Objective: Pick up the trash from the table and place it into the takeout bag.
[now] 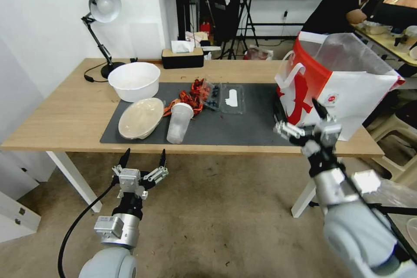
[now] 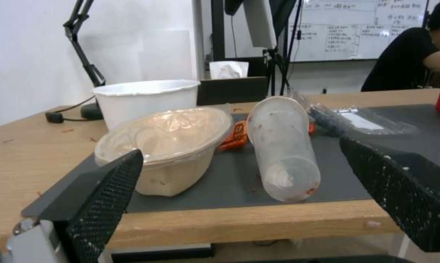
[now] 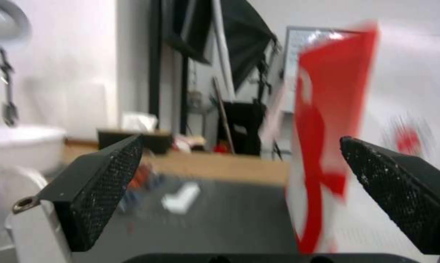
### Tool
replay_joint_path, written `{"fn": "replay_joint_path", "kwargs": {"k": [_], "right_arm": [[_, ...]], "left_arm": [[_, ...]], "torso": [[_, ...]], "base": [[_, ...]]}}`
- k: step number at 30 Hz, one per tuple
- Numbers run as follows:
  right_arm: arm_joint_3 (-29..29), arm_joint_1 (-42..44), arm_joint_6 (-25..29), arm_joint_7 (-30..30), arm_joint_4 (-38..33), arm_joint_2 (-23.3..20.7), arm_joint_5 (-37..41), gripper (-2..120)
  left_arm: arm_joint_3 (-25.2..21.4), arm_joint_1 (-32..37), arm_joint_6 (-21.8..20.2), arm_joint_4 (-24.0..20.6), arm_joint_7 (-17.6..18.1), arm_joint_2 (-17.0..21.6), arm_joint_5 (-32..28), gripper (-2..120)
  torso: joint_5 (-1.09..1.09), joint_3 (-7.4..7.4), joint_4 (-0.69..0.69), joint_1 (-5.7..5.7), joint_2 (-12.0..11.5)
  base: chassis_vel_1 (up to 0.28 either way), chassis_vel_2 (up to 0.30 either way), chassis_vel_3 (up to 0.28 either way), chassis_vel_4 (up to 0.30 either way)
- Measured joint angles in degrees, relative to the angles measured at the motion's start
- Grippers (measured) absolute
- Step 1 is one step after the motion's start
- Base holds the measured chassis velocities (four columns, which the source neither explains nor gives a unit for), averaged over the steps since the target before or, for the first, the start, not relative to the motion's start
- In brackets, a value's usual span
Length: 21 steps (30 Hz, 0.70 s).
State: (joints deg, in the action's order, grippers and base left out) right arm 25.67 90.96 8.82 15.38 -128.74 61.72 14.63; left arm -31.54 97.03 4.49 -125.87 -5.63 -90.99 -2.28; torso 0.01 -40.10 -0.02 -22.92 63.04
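Note:
On the table's [image 1: 65, 117] dark mat lie an oval translucent lidded container [image 1: 141, 118] [image 2: 171, 142], a frosted plastic cup [image 1: 179, 122] [image 2: 283, 146] on its side with its base toward the front edge, and a pile of red-orange crayfish shells. The takeout bag [image 1: 343, 82] [image 3: 327, 128] stands open at the table's right end. My left gripper [image 1: 144, 158] [image 2: 240, 148] is open, just below and in front of the table edge, facing the cup and container. My right gripper [image 1: 299, 119] [image 3: 242, 139] is open, beside the bag's front lower corner.
A white bowl [image 1: 134, 80] [image 2: 142, 96], a desk lamp [image 1: 102, 6] and a black tissue box [image 1: 182, 57] stand at the back of the table. Clear plastic packs [image 1: 226, 97] lie mid-mat. A stool [image 1: 404, 143] stands right of the table.

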Motion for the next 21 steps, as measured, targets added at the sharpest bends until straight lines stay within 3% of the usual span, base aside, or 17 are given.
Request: {"fn": "replay_joint_path", "kwargs": {"k": [8, 21], "right_arm": [[-0.6, 5.5, 5.3, 2.0, 6.1, 2.8, 0.0, 100], [-0.7, 4.7, 5.3, 2.0, 6.7, 3.8, 0.2, 100]], "left_arm": [[0.1, 0.0, 0.0, 0.2, 0.0, 0.2, 0.0, 100], [-0.4, -1.3, 0.1, 1.3, 0.0, 2.1, 0.6, 100]], "torso": [[-0.01, 0.0, 0.01, 0.0, 0.0], [-0.01, -0.01, 0.01, 0.0, 0.0]], "base": [[0.0, 0.0, 0.0, 0.0], [0.0, 0.0, 0.0, 0.0]]}}
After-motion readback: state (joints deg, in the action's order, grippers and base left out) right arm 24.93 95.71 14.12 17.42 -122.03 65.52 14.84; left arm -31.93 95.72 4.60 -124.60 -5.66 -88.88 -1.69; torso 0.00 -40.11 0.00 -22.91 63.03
